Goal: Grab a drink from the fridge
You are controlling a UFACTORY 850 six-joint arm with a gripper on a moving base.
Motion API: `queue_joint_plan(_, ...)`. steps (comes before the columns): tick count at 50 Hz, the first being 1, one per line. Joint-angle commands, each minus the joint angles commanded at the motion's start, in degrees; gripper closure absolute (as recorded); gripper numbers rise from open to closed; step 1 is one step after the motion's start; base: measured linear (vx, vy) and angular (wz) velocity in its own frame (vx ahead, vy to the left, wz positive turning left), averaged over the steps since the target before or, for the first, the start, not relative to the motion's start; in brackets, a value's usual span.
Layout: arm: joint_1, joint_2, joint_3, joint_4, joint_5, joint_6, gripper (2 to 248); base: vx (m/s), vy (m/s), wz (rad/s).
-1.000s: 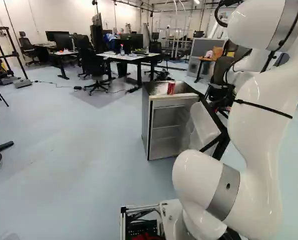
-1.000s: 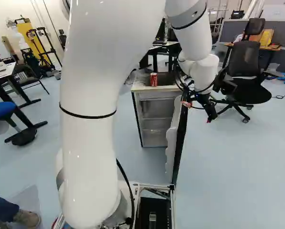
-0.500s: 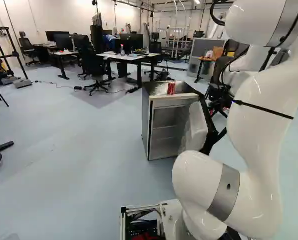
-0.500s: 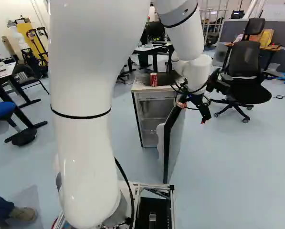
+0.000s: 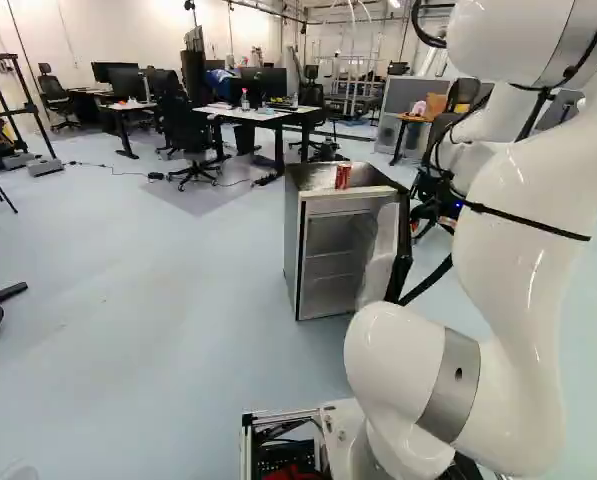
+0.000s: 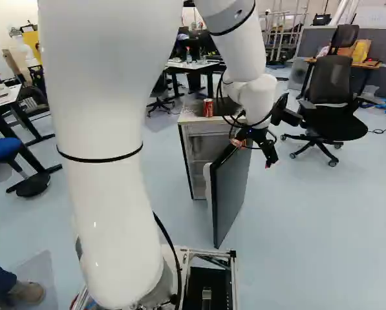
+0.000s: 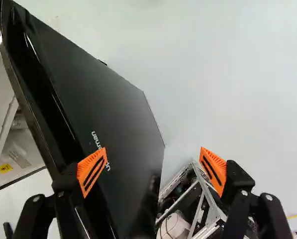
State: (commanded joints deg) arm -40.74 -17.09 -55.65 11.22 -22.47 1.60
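Left to right in the right base view, the fridge [image 6: 194,120] is standing with its red can [image 6: 208,108] resting on top; the open door [image 6: 233,187] is hiding much of the interior, making its contents hard to tell. Near the door's far edge the gripper [image 6: 269,161] is hanging, fingers spread wide, pinching nothing. The wrist view is showing pale lettering [image 7: 95,139] on the door's dark face and a small yellow label [image 7: 4,168] beyond its edge.
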Motion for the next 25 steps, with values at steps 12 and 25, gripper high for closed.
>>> queue_joint_plan(12,1.31,1.2,1.51,0.0,0.0,0.0,3,0.0,0.0,0.0)
queue_joint_plan(25,2.81,2.43,3.05,0.0,0.0,0.0,3,0.0,0.0,0.0)
